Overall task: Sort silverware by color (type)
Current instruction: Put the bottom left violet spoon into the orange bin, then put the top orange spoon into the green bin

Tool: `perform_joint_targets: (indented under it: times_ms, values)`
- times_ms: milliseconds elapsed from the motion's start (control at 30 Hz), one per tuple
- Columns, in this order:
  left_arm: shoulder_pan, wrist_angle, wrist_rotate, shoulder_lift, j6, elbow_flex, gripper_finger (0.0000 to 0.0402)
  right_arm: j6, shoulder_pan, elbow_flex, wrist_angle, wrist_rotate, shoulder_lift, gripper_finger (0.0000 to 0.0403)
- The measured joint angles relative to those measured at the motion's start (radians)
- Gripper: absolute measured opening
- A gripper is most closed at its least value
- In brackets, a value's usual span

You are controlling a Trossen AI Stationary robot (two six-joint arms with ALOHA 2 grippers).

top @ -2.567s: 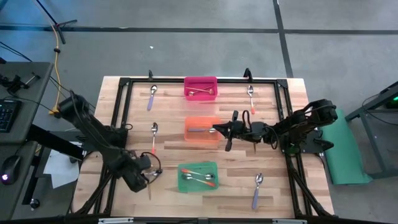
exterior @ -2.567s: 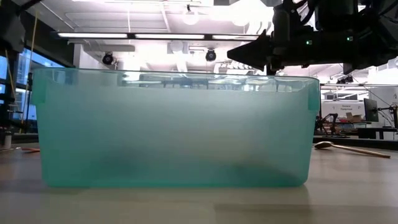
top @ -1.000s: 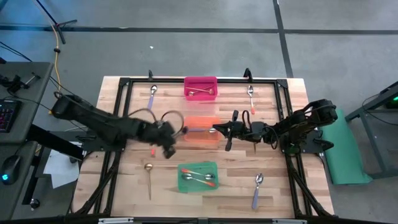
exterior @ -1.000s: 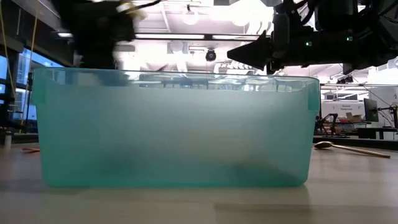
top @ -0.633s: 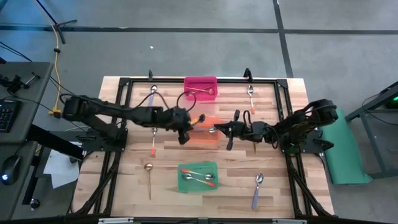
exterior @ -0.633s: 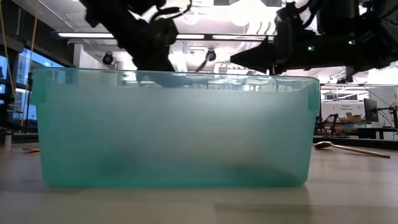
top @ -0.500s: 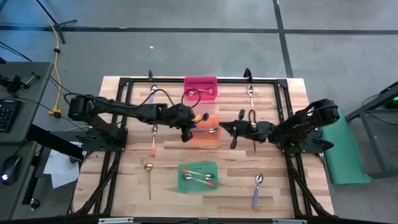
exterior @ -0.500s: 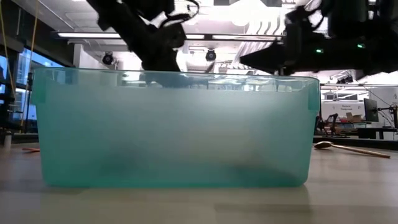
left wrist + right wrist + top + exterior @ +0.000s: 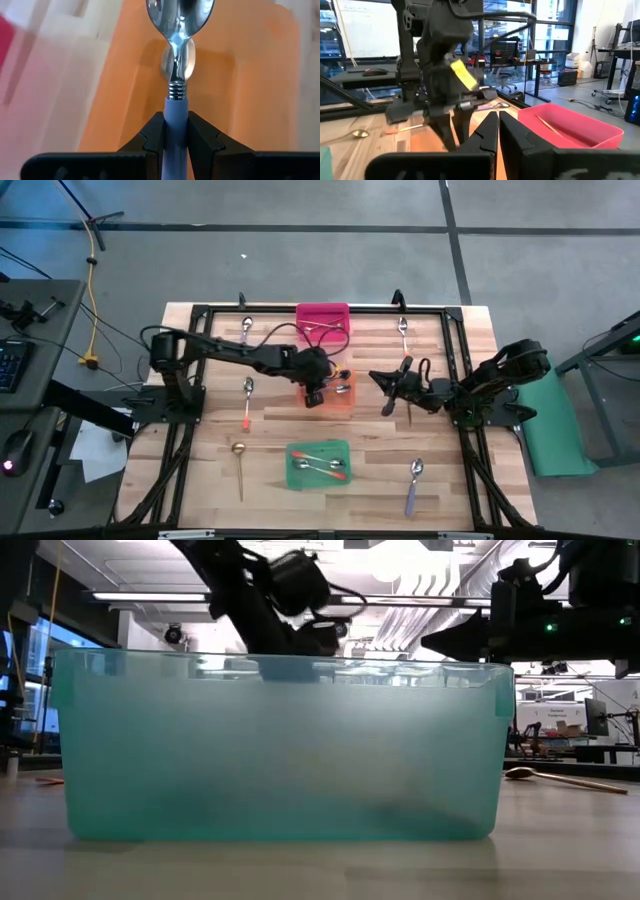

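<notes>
1. Swinging in from the table's near-left corner, the left gripper (image 9: pixel 318 387) now hangs over the orange bin (image 9: pixel 345 402), while the right gripper (image 9: pixel 381 377) has drawn back clear of that bin toward its own side

2. Left fingers (image 9: pixel 155 135) pinch the pale purple handle of a spoon (image 9: pixel 177 60), bowl pointing down into the bin, where another spoon bowl (image 9: pixel 185 59) already lies; the right gripper is shut on nothing

3. Step in hand, as I judge it: dropping the purple-handled spoon with its kind. Next move calls for lowering a little, then opening the jaws so it lands inside the walls

4. Loose on the table, counted in the high view: two purple-handled spoons (image 9: pixel 244 336), two orange-red-handled ones (image 9: pixel 247 400), two gold spoons (image 9: pixel 239 465)

5. Bins: pink bin (image 9: pixel 322 313) holds gold pieces, green bin (image 9: pixel 318 450) holds about two orange-red-handled spoons; exact counts inside are hard to tell
</notes>
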Motion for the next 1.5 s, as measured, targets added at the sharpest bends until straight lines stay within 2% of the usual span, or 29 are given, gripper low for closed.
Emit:
perform_joint_targets:
  times_ms: [267,433,633,733,867,967,1200,1333,1500]
  values:
    - [0.014,-0.022,0.004,0.071,0.03,0.003,0.0044,0.005,0.0,0.002,-0.011,0.0,-0.001,0.0]
    - [0.015,-0.018,0.005,0.075,0.049,-0.001,0.0048,0.005,-0.008,0.002,-0.012,0.0,-0.001,0.0]
    - [0.014,-0.003,0.019,0.067,0.106,-0.002,0.0133,-0.005,-0.064,0.002,-0.009,-0.009,-0.001,0.0]
    - [0.013,0.0,0.026,0.061,0.132,-0.003,0.0145,-0.004,-0.103,0.002,0.001,-0.053,-0.001,0.0]
    - [0.017,0.065,0.043,0.018,0.152,-0.044,0.0115,-0.02,-0.153,0.026,0.007,-0.13,-0.001,0.0]
    - [0.035,0.133,0.1,-0.043,0.151,-0.106,0.0078,-0.047,-0.192,0.058,0.002,-0.188,-0.001,0.0]
    - [0.081,0.392,0.148,-0.248,0.121,-0.322,0.0007,-0.06,-0.301,0.13,-0.059,-0.313,-0.002,0.0]
    - [0.113,0.544,0.148,-0.356,0.079,-0.466,0.0005,-0.02,-0.355,0.174,-0.176,-0.342,-0.015,0.0]
    - [0.157,0.724,0.148,-0.435,0.043,-0.629,0.0005,0.045,-0.417,0.251,-0.425,-0.344,-0.028,0.0]
